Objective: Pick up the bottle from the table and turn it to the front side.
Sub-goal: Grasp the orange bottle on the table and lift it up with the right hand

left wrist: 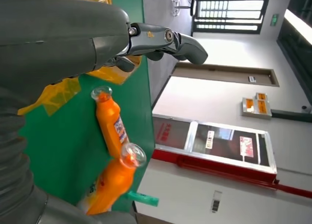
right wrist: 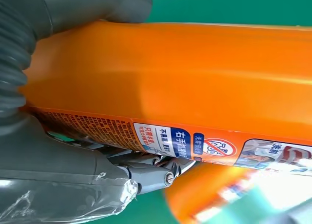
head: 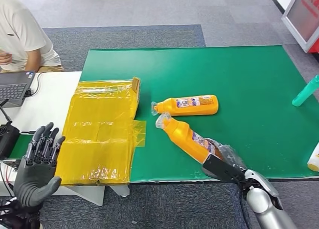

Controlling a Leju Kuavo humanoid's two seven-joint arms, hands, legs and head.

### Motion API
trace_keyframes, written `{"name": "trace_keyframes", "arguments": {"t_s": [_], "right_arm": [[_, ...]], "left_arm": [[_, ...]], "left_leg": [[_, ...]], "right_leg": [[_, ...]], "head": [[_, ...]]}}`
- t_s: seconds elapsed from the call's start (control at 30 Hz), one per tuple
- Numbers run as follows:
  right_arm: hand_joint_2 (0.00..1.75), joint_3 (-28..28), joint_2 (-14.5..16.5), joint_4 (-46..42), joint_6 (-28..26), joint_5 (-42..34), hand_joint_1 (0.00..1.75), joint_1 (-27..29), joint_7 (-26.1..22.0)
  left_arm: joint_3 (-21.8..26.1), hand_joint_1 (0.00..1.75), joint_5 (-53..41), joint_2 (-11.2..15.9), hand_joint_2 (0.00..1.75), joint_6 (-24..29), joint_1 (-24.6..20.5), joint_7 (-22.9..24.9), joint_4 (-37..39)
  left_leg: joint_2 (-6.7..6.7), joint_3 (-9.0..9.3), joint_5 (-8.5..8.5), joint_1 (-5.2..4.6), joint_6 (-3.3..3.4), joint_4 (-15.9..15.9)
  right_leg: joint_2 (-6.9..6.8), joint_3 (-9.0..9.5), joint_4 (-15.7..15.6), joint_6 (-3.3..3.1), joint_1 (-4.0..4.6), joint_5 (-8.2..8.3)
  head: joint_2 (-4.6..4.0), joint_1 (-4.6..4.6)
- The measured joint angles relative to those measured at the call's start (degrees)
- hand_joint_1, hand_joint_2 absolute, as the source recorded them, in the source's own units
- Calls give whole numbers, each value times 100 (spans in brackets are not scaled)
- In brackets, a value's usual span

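The mat [head: 240, 74] is plain green. Both bottles [head: 188, 137] [head: 190, 105] are orange, with clear caps and labels in white, blue and red. The bag [head: 99, 132] is transparent yellow. The hands [head: 37, 164] [head: 226, 167] are dark grey, and the right arm [head: 265, 204] is silver. A teal bottle [head: 305, 91] lies at the mat's edge. The side table [head: 49, 99] is white, the floor [head: 124, 40] grey. The person's shirt [head: 20, 32] is cream.

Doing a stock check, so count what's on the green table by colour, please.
Orange bottles: 2, the held orange bottle in the right hand and the far orange bottle
Teal bottle: 1
White-and-yellow item, cut off at the edge: 1
Yellow plastic sheet: 1
Total: 5
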Motion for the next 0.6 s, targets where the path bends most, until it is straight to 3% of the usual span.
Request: {"name": "trace_keyframes", "arguments": {"t_s": [0.1,0.27,0.6], "right_arm": [[175,15,150,-245,-94,-330,175,84,-365],[175,94,445,-739,-513,-643,175,193,-860],[175,395,783,-1296,-1205,-854,175,126,-1415]], "left_arm": [[16,0,-43,0,175,234,-277,57,239],[-53,0,-887,0,175,1054,-877,401,757],[-705,0,568,3,175,487,-1624,746,1650]], "left_leg": [[0,1,3,1,-4,0],[0,0,11,2,-10,0],[0,-4,14,-5,-5,1]], "right_leg": [[0,-2,1,-1,1,0],[0,-3,1,-2,2,3],[1,-4,-1,9,-6,13]], "head": [[0,-1],[-1,-1],[0,0]]}}
